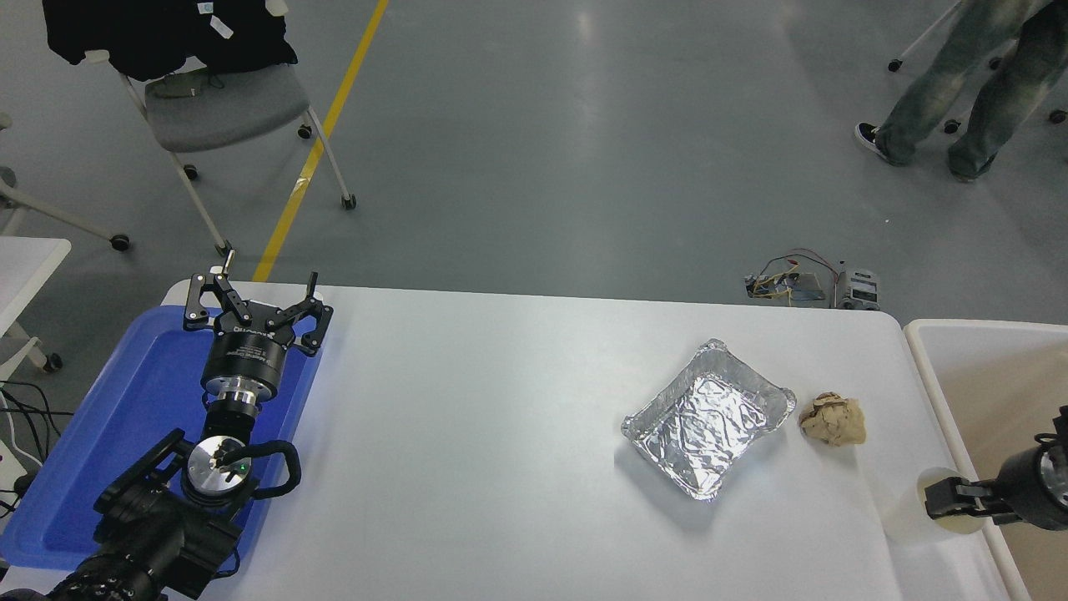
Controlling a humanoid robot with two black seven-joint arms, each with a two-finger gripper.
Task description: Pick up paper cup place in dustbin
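Observation:
The paper cup [903,516], small and white with a cream inside, stands near the table's front right corner, close to the dustbin's rim. My right gripper [941,501] comes in from the right edge and its black tip lies across the cup's mouth, hiding much of the opening. Whether it grips the rim does not show. The dustbin [924,367], cream-rimmed with a beige inside, sits against the table's right side. My left gripper [250,294] is parked open above the blue tray at the far left.
A silver foil tray [707,417] and a crumpled brown paper ball [833,419] lie left of the cup. The blue tray [133,401] fills the table's left end. A person's legs [959,92], a chair [225,100] and loose electronics [805,285] are on the floor beyond.

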